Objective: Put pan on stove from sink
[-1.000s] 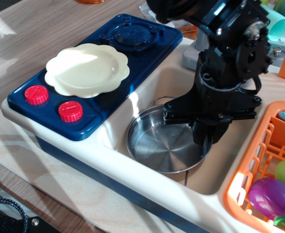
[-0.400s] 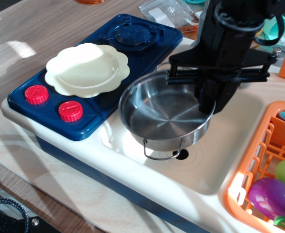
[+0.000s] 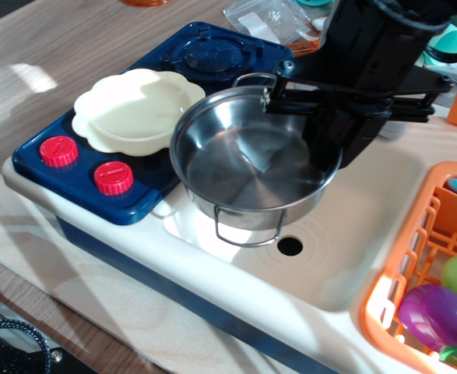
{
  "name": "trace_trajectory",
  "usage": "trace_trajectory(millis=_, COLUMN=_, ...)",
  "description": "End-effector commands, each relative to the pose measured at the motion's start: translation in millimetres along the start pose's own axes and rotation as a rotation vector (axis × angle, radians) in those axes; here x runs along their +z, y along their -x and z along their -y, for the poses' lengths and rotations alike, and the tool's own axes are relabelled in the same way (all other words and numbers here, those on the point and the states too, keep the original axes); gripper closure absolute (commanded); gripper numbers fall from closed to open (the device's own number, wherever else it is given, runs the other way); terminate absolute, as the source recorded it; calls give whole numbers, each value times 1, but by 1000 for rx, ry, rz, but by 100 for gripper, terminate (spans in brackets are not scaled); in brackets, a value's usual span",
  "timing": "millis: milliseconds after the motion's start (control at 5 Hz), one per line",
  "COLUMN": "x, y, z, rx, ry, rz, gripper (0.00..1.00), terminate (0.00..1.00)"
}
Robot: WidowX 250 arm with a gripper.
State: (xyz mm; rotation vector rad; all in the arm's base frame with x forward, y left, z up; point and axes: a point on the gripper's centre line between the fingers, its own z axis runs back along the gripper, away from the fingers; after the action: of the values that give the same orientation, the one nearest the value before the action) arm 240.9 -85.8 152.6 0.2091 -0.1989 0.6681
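Pan (image 3: 251, 167) aloft above sink (image 3: 345, 257), edging over stove (image 3: 146, 183); gripper (image 3: 329, 132) clamped on far rim; steel stiff, light, slick, likely tilts from one-sided hold; plate (image 3: 131, 113) left of gripper.

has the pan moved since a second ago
Yes. The pan, held by the hand, has risen out of the sink, uncovering the drain, and shifted left toward the stove.

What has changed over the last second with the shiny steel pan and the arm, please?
The round shiny steel pan was resting on the floor of the cream plastic sink; the black gripper, clamped on its far-right rim, has lifted it clear and carried it left toward the dark blue toy stove, exposing the drain hole. The cream scalloped plate stayed put.
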Motion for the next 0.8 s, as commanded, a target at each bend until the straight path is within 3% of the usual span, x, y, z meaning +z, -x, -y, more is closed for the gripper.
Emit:
trace_trajectory(millis=0, x=7, y=-39, z=-34, rx=-81, ry=53, rz=113, gripper=100, terminate=0)
trace_trajectory(millis=200, x=-6, y=-68, z=-52, rx=-166, ry=78, rz=173, gripper=100, terminate=0)
trace_trajectory(millis=600, x=-20, y=-124, z=-52, rx=-338, ry=106, rz=270, gripper=100, terminate=0)
